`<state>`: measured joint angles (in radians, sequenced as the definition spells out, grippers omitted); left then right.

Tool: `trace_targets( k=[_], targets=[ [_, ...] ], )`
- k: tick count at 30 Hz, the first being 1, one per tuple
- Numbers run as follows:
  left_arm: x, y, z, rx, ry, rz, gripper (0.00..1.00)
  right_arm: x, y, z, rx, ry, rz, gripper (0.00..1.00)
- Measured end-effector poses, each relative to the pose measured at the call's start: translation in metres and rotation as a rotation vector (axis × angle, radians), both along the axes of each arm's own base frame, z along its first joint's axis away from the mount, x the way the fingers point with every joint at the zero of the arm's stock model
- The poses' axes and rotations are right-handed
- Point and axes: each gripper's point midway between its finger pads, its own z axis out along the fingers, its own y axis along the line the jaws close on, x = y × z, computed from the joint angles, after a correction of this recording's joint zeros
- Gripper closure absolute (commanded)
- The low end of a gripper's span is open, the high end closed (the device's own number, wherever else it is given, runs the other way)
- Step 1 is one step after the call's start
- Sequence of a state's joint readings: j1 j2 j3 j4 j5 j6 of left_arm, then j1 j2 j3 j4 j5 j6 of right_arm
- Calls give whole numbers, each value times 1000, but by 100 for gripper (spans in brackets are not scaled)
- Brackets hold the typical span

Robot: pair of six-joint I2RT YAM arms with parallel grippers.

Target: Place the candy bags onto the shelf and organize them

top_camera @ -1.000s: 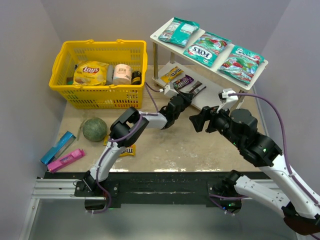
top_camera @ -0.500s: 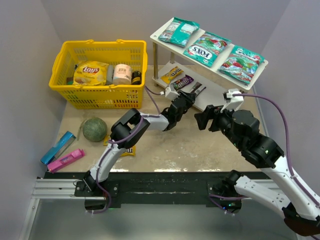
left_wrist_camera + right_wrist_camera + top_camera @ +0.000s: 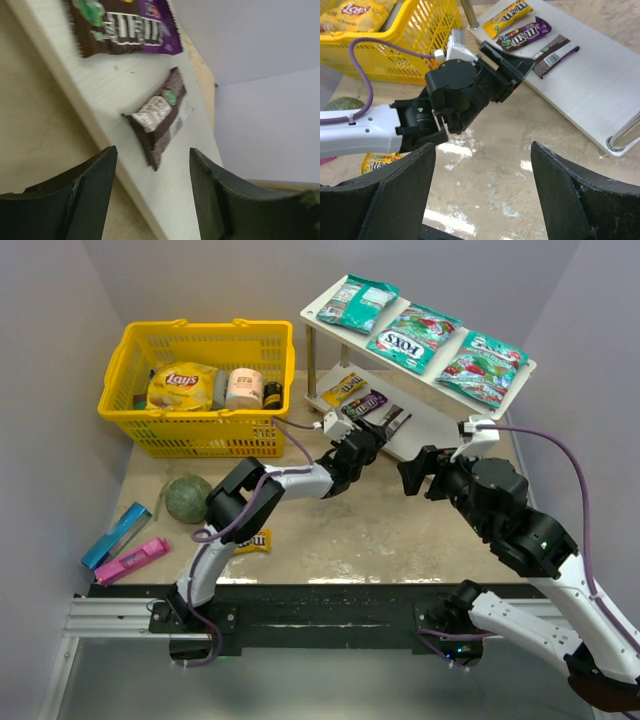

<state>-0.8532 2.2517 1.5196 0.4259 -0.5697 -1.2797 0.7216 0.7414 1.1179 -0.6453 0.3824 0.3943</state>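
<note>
The left gripper [image 3: 151, 165], jaws spread wide and empty, is hovering at the near edge of the lower board of the shelf [image 3: 428, 428], where a brown packet [image 3: 157, 112], a purple packet [image 3: 125, 30] and a yellow packet [image 3: 343, 388] are lying. Three teal candy bags [image 3: 412, 337] are resting on the top board. The right gripper [image 3: 482, 150], also wide and empty, is hanging just to the right. A second yellow packet [image 3: 252, 540] is lying on the table, near left.
</note>
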Motion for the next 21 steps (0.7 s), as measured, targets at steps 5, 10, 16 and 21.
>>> trace_targets(
  k=[5, 10, 16, 21],
  targets=[
    [-30, 45, -20, 127, 89, 38, 9, -1, -5, 12, 15, -27, -15, 1],
    [-77, 106, 2, 253, 100, 64, 0, -3, 0, 14, 43, -44, 11, 1],
    [-125, 165, 65, 313, 0, 32, 0, 12, 48, -21, 89, 39, 134, 1],
    [-174, 220, 63, 392, -29, -24, 0, 19, 93, -95, 129, 211, 231, 6]
  ],
)
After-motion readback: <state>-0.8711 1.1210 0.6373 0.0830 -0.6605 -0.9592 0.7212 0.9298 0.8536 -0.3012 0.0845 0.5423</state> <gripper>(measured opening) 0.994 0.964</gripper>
